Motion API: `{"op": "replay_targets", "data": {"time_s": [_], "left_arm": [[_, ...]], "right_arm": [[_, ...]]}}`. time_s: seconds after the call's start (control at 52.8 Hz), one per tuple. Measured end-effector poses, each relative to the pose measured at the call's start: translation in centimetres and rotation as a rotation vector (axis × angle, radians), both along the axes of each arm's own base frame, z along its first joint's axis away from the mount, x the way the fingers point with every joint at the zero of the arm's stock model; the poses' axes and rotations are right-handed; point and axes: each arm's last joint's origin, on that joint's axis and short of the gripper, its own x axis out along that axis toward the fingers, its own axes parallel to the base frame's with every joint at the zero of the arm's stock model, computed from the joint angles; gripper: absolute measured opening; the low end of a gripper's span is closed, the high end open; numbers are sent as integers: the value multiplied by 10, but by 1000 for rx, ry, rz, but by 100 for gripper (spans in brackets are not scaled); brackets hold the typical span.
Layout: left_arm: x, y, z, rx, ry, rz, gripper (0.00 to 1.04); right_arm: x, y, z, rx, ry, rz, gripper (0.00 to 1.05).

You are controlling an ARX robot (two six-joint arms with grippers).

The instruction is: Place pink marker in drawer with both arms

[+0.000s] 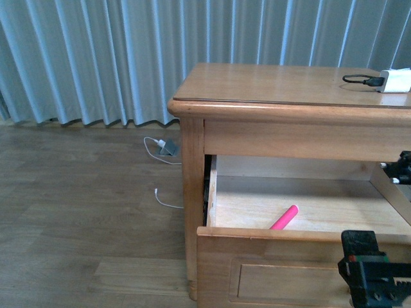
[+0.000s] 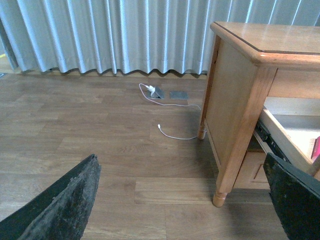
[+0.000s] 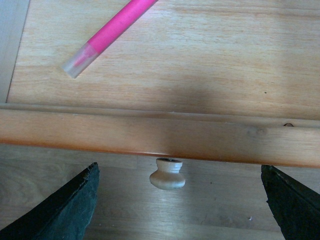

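Note:
The pink marker [image 1: 284, 217] lies on the light wood floor of the open drawer [image 1: 270, 235], its near end hidden behind the drawer's front edge. In the right wrist view the marker [image 3: 112, 31] lies inside with its pale cap end toward the front board [image 3: 160, 137]. My right gripper [image 3: 180, 210] is open and empty, hanging above the round pale knob [image 3: 168, 174], which sits between its fingers. In the front view the right gripper [image 1: 376, 273] shows at the drawer front. My left gripper [image 2: 182, 200] is open and empty over the floor, left of the dresser leg [image 2: 222, 185].
The honey-coloured dresser [image 1: 282, 86] carries a white charger with a black cable [image 1: 388, 79] on its top right. A white cable and adapter [image 1: 164, 149] lie on the wooden floor by the grey curtains [image 1: 96, 58]. A similar drawer front shows below [image 2: 255, 170].

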Motion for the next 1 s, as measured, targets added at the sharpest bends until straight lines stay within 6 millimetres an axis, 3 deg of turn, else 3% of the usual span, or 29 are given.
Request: {"op": "replay_targets", "data": {"time_s": [0.379,0.645,1.005], "left_arm": [[0,0,0,0,0,0,99],[0,0,0,0,0,0,99],[0,0,0,0,0,0,99]], "right_arm": [[62,4,-5,8,-148,-23,96],[101,-1,-25,-16,-260,-79,96],[131,2,-37,-39,-401,-112,96]]}}
